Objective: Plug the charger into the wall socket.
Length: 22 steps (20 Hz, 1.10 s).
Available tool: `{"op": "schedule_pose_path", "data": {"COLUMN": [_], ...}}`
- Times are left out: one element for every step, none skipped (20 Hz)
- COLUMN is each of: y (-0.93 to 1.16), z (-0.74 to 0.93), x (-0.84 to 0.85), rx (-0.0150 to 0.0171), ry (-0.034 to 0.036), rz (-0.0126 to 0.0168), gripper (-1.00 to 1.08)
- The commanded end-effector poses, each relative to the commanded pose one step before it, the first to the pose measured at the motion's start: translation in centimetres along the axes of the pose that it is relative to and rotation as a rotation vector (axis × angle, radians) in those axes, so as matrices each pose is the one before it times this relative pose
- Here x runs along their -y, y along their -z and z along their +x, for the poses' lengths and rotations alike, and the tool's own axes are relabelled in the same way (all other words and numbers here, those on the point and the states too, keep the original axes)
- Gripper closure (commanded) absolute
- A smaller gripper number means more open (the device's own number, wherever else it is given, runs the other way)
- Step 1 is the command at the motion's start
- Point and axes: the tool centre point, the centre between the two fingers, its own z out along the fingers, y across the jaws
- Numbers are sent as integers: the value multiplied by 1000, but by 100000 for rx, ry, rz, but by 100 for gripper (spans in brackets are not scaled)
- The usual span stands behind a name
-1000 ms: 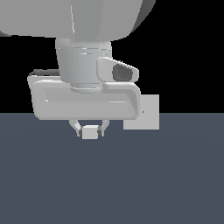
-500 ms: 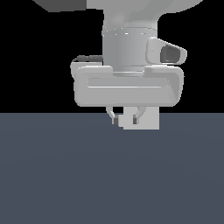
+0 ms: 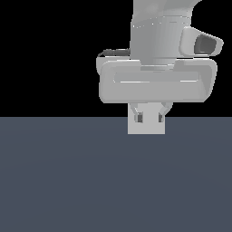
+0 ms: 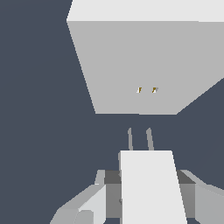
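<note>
The gripper pinches the charger between its fingers, one pad on each side face. Two thin prongs stick out ahead of the jaws, pointing at the wall socket, whose two orange-brown holes seem roughly in line with them. Bare floor shows between prong tips and the socket's lower edge. No writing is readable on either.
</note>
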Motion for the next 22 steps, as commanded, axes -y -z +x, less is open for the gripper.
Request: {"op": "schedule_pose_path", "data": {"y": [171, 41, 32, 22, 14, 11, 4, 0, 0, 0, -12, -9, -27, -44, -62, -80, -95, -114, -132, -149, -163, -178], "z": [89, 22, 18, 12, 9, 8, 3, 0, 0, 0, -16, 19, 58, 97, 136, 174, 211, 250, 287, 324, 359, 386], "x": [-499, -138, -110, -96, -66, -15, -5, 0, 0, 0, -28, 1, 3, 4, 6, 7, -13, 9, 10, 10, -11, 8], "rx": [27, 11, 11, 13, 10, 0, 0, 0, 0, 0, 24, 0, 0, 0, 0, 0, -8, 0, 0, 0, -8, 0], "ry": [-342, -115, -95, -95, -68, 0, 0, 0, 0, 0, -60, 0, 0, 0, 0, 0, -50, 0, 0, 0, -48, 0], "rz": [-92, -30, -22, -18, -10, 0, 0, 0, 0, 0, -25, 0, 0, 0, 0, 0, 46, 0, 0, 0, 49, 0], "gripper": [108, 108, 108, 108, 108, 108, 108, 108, 108, 108, 108, 108, 108, 108, 108, 108, 108, 108, 108, 108, 108, 108]}}
